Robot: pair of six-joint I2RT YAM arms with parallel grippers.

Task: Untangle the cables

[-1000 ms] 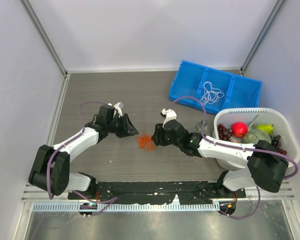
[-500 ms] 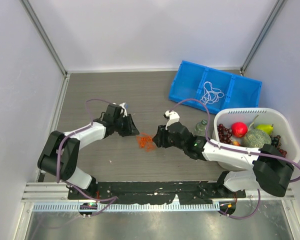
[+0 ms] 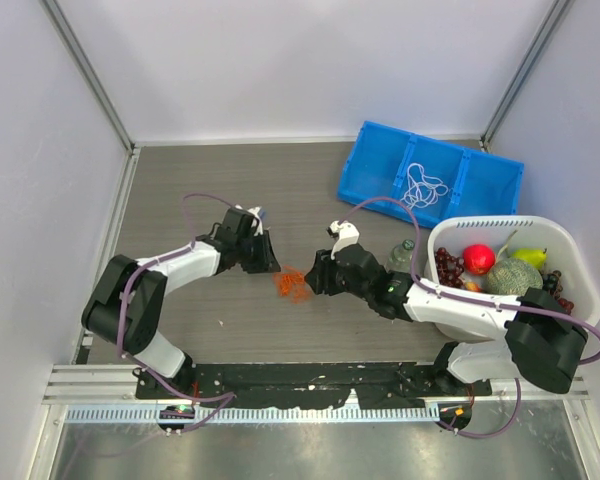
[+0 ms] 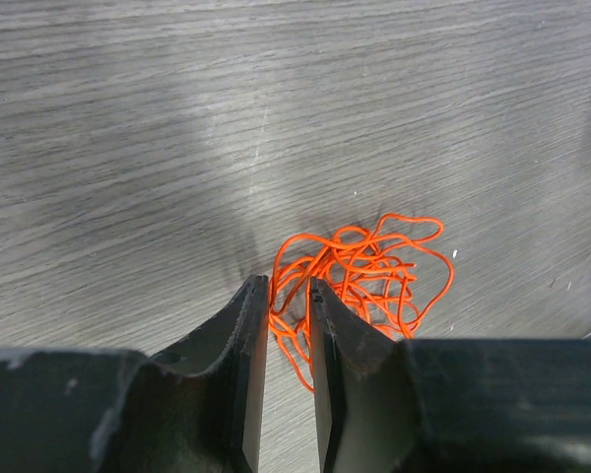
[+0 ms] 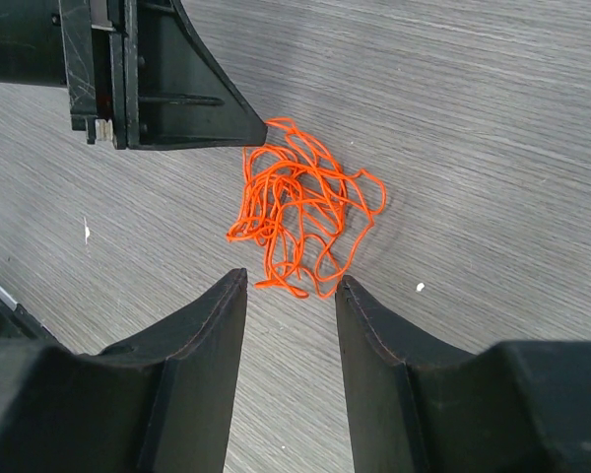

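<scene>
Left pincer (image 4: 286, 286) jaws slightly apart; right pincer (image 5: 292, 279) jaws partly open.

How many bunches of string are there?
2. An orange bunch lies on the table; a white bunch sits in the blue bin's middle compartment. Others may be hidden.

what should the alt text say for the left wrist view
A tangled clump of orange cable lies on a grey wood-grain table. The left gripper shows at the bottom edge, its dark fingers a narrow gap apart, with a few strands of the clump's left edge between them.
</scene>
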